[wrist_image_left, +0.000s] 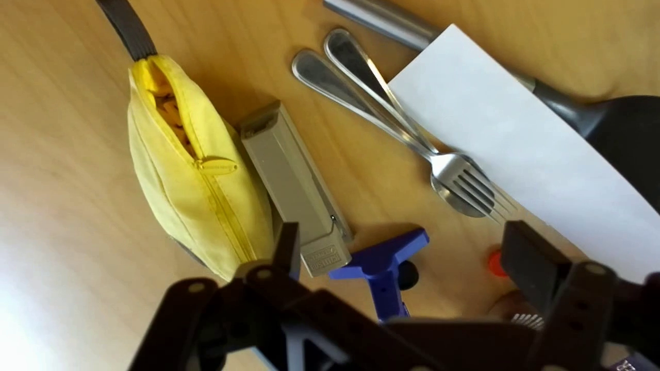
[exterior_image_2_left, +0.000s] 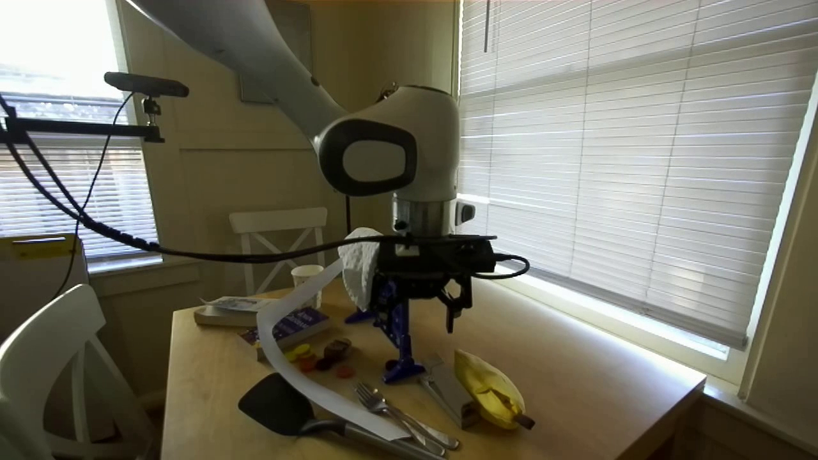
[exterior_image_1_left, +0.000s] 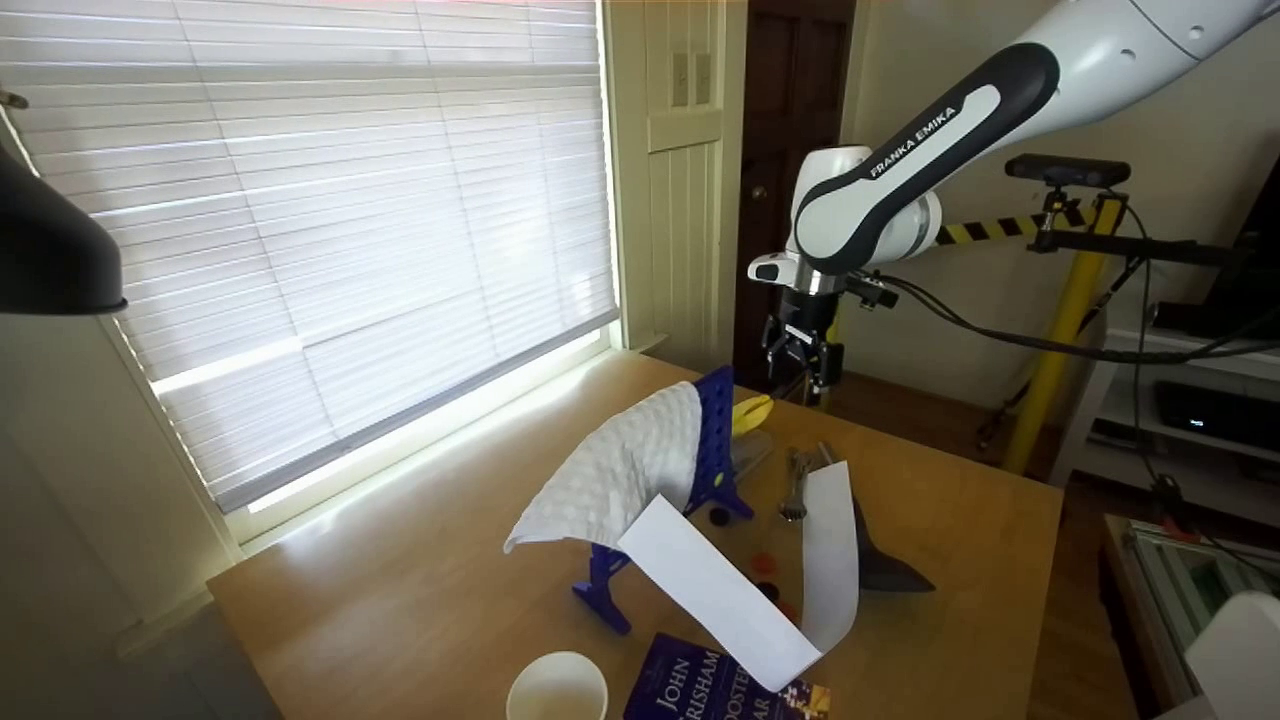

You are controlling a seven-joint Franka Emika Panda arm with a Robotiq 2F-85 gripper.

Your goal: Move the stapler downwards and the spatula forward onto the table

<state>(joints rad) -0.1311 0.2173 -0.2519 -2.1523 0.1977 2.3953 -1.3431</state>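
Observation:
A grey-beige stapler (wrist_image_left: 294, 180) lies on the light-brown wooden table (exterior_image_1_left: 430, 600) beside a yellow banana-shaped pouch (wrist_image_left: 201, 170). It also shows in an exterior view (exterior_image_2_left: 452, 395). The spatula (wrist_image_left: 631, 139) has a black head and a grey handle. A white paper strip (wrist_image_left: 536, 139) covers part of it in the wrist view. The spatula's head shows in both exterior views (exterior_image_1_left: 890, 572) (exterior_image_2_left: 280, 404). My gripper (wrist_image_left: 405, 247) is open and empty, held above the table. Its left finger appears near the stapler's lower end in the wrist view.
A blue stand (exterior_image_1_left: 714, 440) draped with a white cloth (exterior_image_1_left: 620, 460) stands by the stapler. A fork and spoon (wrist_image_left: 381, 103) lie between stapler and spatula. Small discs, a book (exterior_image_2_left: 300, 324) and a white cup (exterior_image_1_left: 557, 688) are farther along the table.

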